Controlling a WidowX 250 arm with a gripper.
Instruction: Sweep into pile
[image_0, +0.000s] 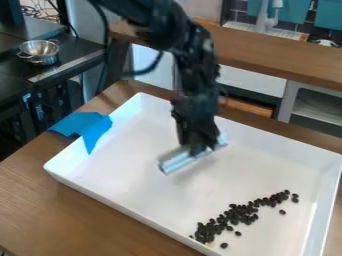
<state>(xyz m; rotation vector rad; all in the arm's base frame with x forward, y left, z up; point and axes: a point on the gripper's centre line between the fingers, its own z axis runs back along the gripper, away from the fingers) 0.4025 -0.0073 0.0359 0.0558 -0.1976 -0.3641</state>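
Black, rounded beans (234, 215) form a ragged streak, the claw (198, 149) clamped on a silver bar (175, 161).

Black robot arm (150, 20) extending from the top edge, bent at an upper joint, lower section near vertical, hand (198, 149) directed downward, clamped.
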